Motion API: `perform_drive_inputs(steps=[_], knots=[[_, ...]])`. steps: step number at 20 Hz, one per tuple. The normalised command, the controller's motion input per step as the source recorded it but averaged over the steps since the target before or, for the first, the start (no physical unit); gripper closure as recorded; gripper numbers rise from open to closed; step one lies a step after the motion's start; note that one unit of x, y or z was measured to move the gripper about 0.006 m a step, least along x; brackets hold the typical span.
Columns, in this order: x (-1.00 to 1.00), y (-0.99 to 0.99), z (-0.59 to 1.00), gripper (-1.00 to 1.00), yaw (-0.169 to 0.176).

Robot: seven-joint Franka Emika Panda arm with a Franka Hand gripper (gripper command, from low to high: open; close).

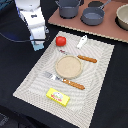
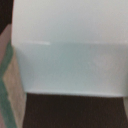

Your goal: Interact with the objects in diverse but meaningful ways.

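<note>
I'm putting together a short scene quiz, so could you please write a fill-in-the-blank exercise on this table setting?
1. The red tomato lies on the ___.
2. The fork and knife lie on opposite sides of the round ___.
3. The flat packet near the placemat's front edge is ___ in colour.

Missing words: placemat; plate; yellow

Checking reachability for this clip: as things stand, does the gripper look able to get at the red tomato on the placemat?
As far as position goes, it looks within reach. The gripper hangs just off the placemat's edge, with the red tomato close beside it and nothing between. Whether it is open, and so free to take the tomato, is unclear.
</note>
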Motion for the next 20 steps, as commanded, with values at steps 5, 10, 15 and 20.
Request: perform_drive_inputs(steps=[5,10,15,20], knots=[[0.13,-0.06,0.19,1.0,-0.003],[0.4,-0.55,0.9,1.0,-0.034],[0.51,-0.55,1.0,1.0,-0.051],[0.59,-0.57,0.81,1.0,-0.044]])
